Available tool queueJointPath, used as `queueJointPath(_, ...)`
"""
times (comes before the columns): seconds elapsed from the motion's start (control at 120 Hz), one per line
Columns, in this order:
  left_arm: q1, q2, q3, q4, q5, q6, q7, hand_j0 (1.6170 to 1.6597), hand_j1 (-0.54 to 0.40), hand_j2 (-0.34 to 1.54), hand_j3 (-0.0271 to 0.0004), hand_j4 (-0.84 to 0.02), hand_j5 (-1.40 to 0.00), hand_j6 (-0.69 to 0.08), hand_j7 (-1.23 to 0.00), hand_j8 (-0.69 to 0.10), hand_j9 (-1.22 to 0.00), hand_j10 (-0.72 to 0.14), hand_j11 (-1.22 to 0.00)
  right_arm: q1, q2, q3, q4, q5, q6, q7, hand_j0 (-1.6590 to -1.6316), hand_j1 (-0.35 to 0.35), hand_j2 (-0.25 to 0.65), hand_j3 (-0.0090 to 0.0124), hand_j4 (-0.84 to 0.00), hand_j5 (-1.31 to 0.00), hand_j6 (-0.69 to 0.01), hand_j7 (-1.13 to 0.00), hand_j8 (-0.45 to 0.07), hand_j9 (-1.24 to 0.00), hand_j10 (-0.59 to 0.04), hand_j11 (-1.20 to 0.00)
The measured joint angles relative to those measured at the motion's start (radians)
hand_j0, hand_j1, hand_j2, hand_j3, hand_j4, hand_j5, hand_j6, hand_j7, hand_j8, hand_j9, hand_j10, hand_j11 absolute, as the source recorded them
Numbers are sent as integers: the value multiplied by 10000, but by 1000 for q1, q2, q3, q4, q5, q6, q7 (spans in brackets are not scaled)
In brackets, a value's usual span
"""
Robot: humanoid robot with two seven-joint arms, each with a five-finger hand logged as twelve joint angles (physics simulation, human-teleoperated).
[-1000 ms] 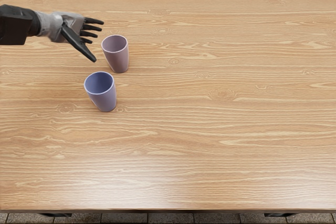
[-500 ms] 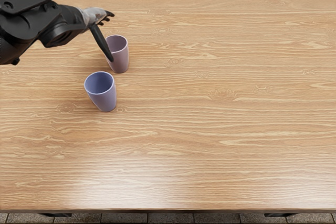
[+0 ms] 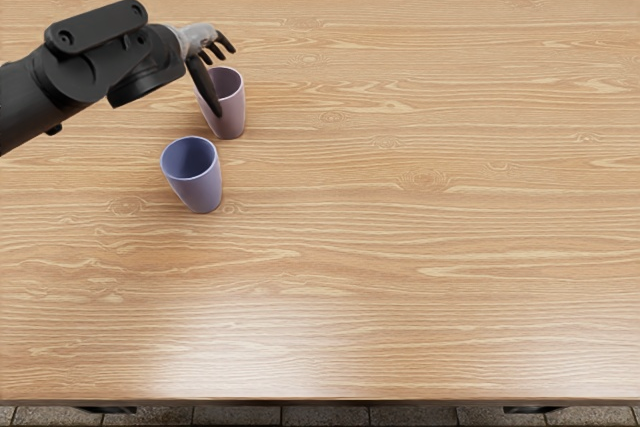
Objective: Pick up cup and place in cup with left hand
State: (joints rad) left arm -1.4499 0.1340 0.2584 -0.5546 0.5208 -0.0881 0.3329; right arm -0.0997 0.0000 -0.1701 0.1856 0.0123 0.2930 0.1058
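Since the earlier frame, left arm further in from the picture's left, hand shifted a little right; both cups unmoved.

Left to right, blue cup as landmark.

Black jointed left arm (image 3: pixel 85 62): crosses beyond and left of the blue cup, clear of its rim.

Tapered blue-violet cup, smooth, pale-rimmed (image 3: pixel 196 175): upright, mouth up, seemingly empty. Likely the receiving one.

Left hand, grey-backed with black digits (image 3: pixel 196 40): beyond the blue cup. Fingers (image 3: pixel 226 42) loosely bent, slightly apart; thumb (image 3: pixel 205 87) well away from them, slanting across the other cup's left side. Contact can't be told. No closed grasp seen.

Tapered mauve cup, same make (image 3: pixel 229 107): upright, just beyond and slightly right of the blue cup, on the wood-grain table (image 3: pixel 420 247). Probably the one to lift.

Step in hand, by my reading: lining up the grasp. Next: settle digits around the mauve wall, close, raise it well before heading to the blue mouth. Main obstacle: the blue cup so near; a low swing could tip it.
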Motion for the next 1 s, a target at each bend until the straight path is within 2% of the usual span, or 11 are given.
queueJointPath(0.4, 22, -16, 2, 0, 27, 29, 1, 16580, -990, 763, 0, -3792, -4913, -3798, -4911, -3719, -4912, -3789, -4912, 0, 0, 0, 0, 0, 0, 0, -16581, -3351, -25, 0, -111, -148, -110, -149, -111, -149, -112, -149)
queueJointPath(0.533, 22, -16, 2, -1, 27, 26, 3, 16561, -1443, 966, 0, -4208, -5777, -3065, -5784, -2991, -5747, -4219, -5749, 0, 0, 0, 0, 0, 0, 0, -16581, -3351, -25, 0, -111, -148, -110, -149, -111, -149, -112, -149)
queueJointPath(0.567, 23, -16, 1, -1, 29, 25, 3, 16561, -1723, 1885, 0, -4383, -5895, -2931, -5945, -2822, -5933, -4275, -5935, 0, 0, 0, 0, 0, 0, 0, -16581, -3351, -26, 0, -111, -148, -110, -149, -111, -149, -113, -149)
queueJointPath(0.633, 22, -16, 2, -2, 28, 24, 3, 16554, -1903, 2095, 0, -4074, -6205, -2568, -6274, -2493, -6259, -3987, -6264, 0, 0, 0, 0, 0, 0, 0, -16581, -3350, -26, 0, -112, -149, -111, -150, -112, -149, -113, -150)
queueJointPath(0.783, 5, -4, -6, -19, 23, 21, 4, 16549, -1267, 1265, 0, -4301, -6571, -2798, -6609, -2673, -6606, -4154, -6604, 0, 0, 0, 0, 0, 0, 0, -16581, -3351, -25, 0, -112, -149, -110, -149, -111, -149, -112, -149)
queueJointPath(0.95, -18, 47, -58, -104, 20, 15, 37, 16545, -1000, 908, 0, -4368, -6794, -2861, -6822, -2728, -6865, -4322, -6763, 0, 0, 0, 0, 0, 0, 0, -16581, -3351, -25, 0, -111, -149, -110, -149, -111, -149, -112, -149)
queueJointPath(1.0, -26, 65, -68, -131, 20, 14, 43, 16547, -1188, 1001, 0, -4281, -6837, -2770, -6893, -2611, -6947, -4237, -6799, 0, 0, 0, 0, 0, 0, 0, -16581, -3351, -25, 0, -111, -149, -110, -149, -111, -149, -112, -149)
